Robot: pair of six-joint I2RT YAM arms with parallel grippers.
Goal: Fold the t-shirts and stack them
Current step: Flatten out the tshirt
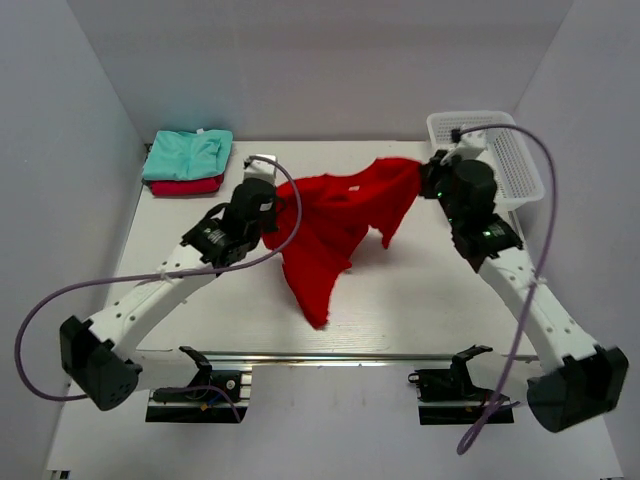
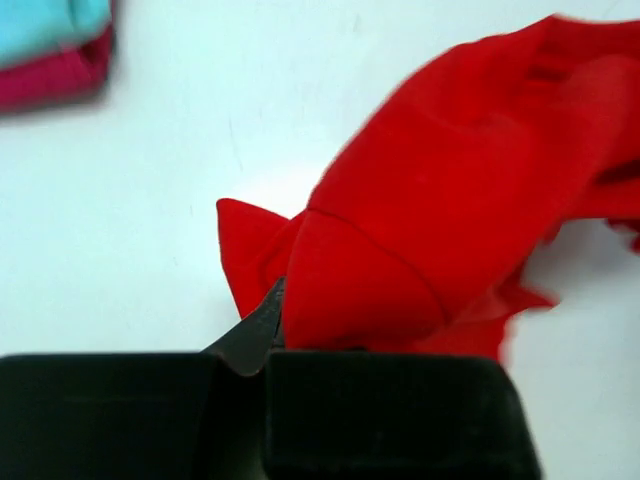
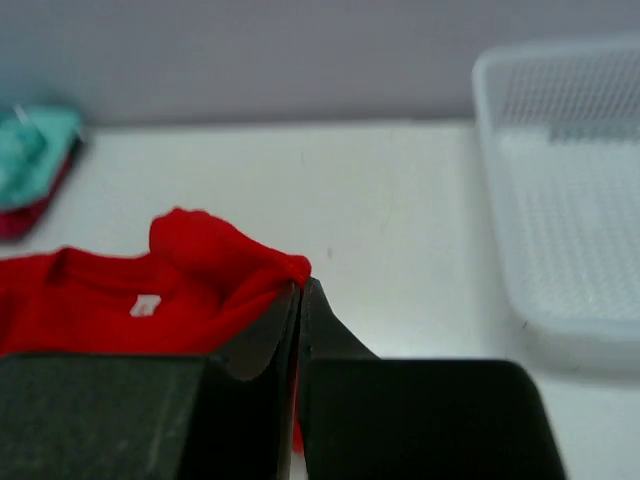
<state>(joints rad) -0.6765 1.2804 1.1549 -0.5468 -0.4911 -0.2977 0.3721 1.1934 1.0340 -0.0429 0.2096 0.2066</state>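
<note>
From above, my left gripper [image 1: 268, 177] and right gripper [image 1: 427, 177] were both clenched on the red t-shirt [image 1: 335, 225]. It was strung between them over the middle of the table [image 1: 420, 300], toward the far edge, with its tail trailing down toward the near edge. The mint t-shirt [image 1: 188, 155] lay folded on the crimson-pink t-shirt [image 1: 185, 186] in the far left corner. The white mesh basket [image 1: 505, 150] sat in the far right corner, just beside my right wrist.

In my left wrist view the jaws were pinched shut on a bunched fold of red cloth, with a small flap sticking out to one side. That bite looked thin. I judged that a hard pull apart could slip it free and drop that end in a heap.

In my right wrist view the fingers were shut on a narrow peak of cloth near the collar. A small white neck tag [image 3: 145, 305] showed inside the neckline, but I could read no writing on it, and I saw no brand anywhere. With the basket so near, I judged that a wide swing might knock it, and the dragging tail might fold under crooked
</note>
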